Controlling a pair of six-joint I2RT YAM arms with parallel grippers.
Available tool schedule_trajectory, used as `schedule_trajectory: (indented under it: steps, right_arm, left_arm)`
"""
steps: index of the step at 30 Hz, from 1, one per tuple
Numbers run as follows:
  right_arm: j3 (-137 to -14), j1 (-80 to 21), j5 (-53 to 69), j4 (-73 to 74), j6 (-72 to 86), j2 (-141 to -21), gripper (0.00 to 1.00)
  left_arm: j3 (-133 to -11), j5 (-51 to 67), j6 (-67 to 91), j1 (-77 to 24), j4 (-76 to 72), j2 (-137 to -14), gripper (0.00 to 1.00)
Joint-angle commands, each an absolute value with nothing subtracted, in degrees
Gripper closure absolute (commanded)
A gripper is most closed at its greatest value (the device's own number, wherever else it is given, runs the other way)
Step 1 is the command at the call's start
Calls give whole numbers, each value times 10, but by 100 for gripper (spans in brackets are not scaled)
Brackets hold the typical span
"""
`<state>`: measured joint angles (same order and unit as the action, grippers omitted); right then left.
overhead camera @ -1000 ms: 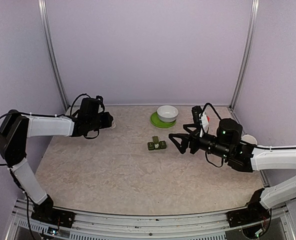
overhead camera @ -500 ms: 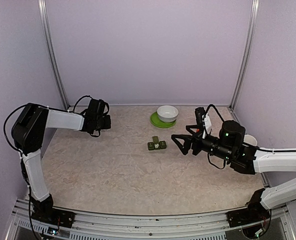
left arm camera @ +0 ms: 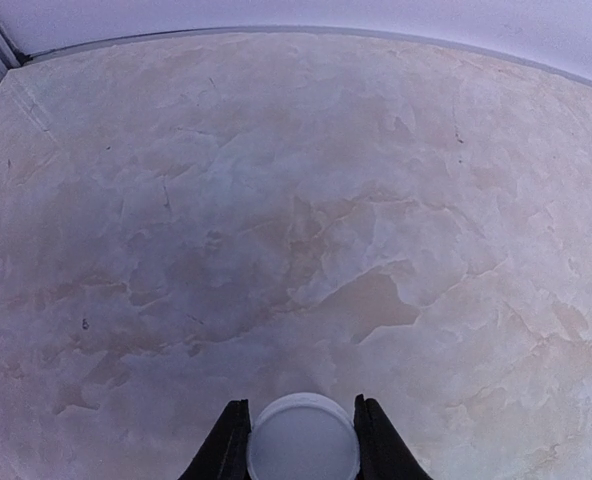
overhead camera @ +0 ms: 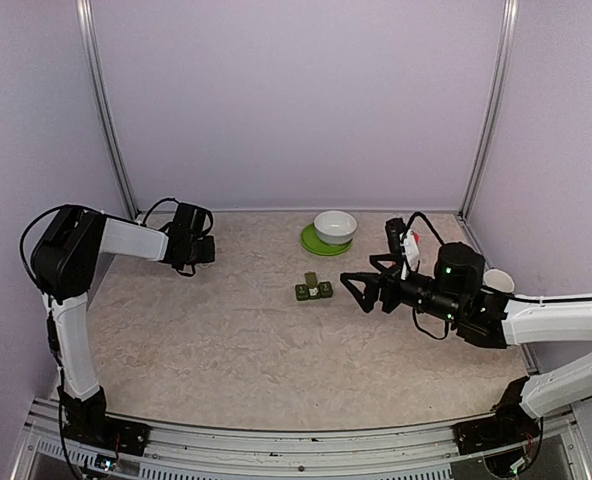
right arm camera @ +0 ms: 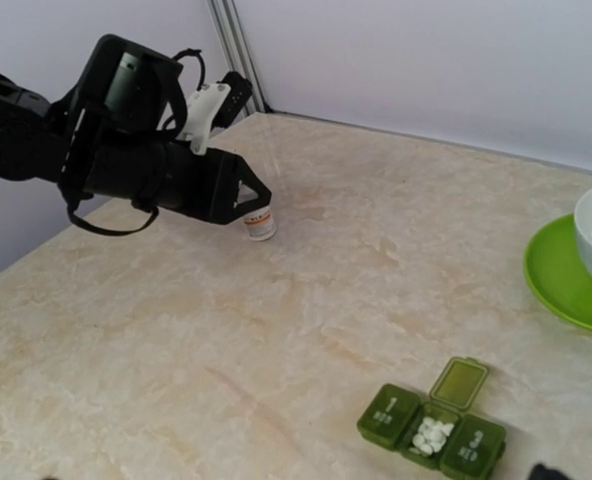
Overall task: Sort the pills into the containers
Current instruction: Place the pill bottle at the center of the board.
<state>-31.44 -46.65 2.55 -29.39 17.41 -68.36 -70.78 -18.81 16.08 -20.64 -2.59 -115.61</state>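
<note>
Containers (overhead camera: 314, 291) sit just left of the released right gripper (overhead camera: 352, 289), pills (right arm camera: 431, 437) in the middle compartment, while the left gripper (left arm camera: 302, 445), grasping the bottle (right arm camera: 259, 223), has drawn back farther left, so that fill looks done.

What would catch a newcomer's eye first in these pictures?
Probably the green containers at the middle of the table, the middle compartment's lid up and white pills inside, with the open right gripper just beside them. Next, the left gripper at the far left, closed on a small white bottle. A white bowl on a green plate sits at the back.
</note>
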Motion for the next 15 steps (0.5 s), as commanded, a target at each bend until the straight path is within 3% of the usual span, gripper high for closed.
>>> schedule_trajectory:
  steps: [1,4,7,15]
  right_arm:
    - [-329,-462,19,-288,177,-691,0]
    - [-332,-462,15,-285,174,-694,0]
    - [-339,-462,9,-278,172,-698,0]
    - [-358,-462,-7,-257,170,-717,0]
  left_arm:
    - [-723,-180,154,-208,-40,-1172,71]
    - [-722,-178,155,-208,-40,-1173,63]
    - [-723,-179,155,-208,-40,-1170,47]
    - [-722,-178,160,-209,-39,-1133,30]
